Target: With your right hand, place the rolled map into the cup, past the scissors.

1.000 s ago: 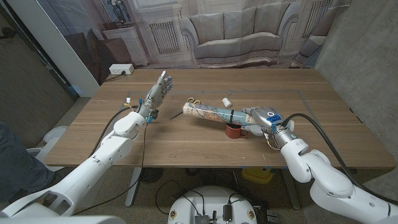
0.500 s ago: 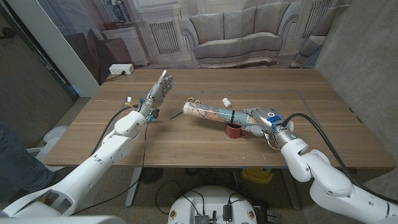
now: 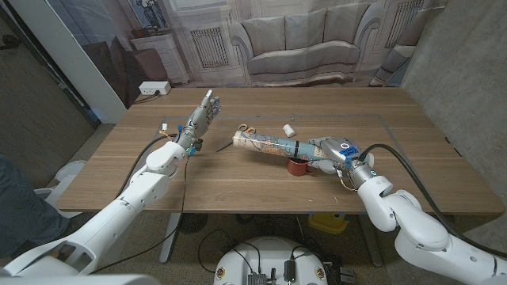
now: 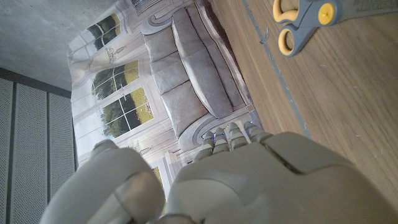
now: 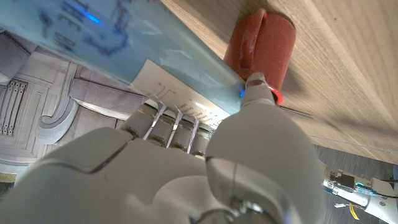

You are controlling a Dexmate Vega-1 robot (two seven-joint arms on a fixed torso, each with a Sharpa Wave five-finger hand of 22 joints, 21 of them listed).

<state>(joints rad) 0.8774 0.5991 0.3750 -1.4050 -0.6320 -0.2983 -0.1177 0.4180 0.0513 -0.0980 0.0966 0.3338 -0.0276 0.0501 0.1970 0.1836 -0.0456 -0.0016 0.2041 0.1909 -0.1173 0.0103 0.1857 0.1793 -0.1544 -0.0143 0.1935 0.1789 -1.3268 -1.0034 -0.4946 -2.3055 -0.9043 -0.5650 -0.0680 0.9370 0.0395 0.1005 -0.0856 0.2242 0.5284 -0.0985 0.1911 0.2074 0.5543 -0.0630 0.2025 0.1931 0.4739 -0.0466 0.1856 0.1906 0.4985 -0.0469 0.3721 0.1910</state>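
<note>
1. Wooden table (image 3: 238,178) before a printed backdrop (image 3: 293,39) of a sofa and tall windows; concrete wall to one side.
2. Rolled map (image 3: 265,144) gripped near its end by right hand (image 3: 331,152), lying almost level, just above the red cup (image 3: 298,166).
3. Likely light, hollow, crushable; smooth print probably slippery. Best held firmly near the lower end, tipped upright before lowering.
4. Scissors (image 3: 247,130) lying beyond the roll's far end.
5. Left hand (image 3: 200,119) grasping nothing, fingers straight and extended over the table.
6. Small white object (image 3: 290,129) near the scissors.
</note>
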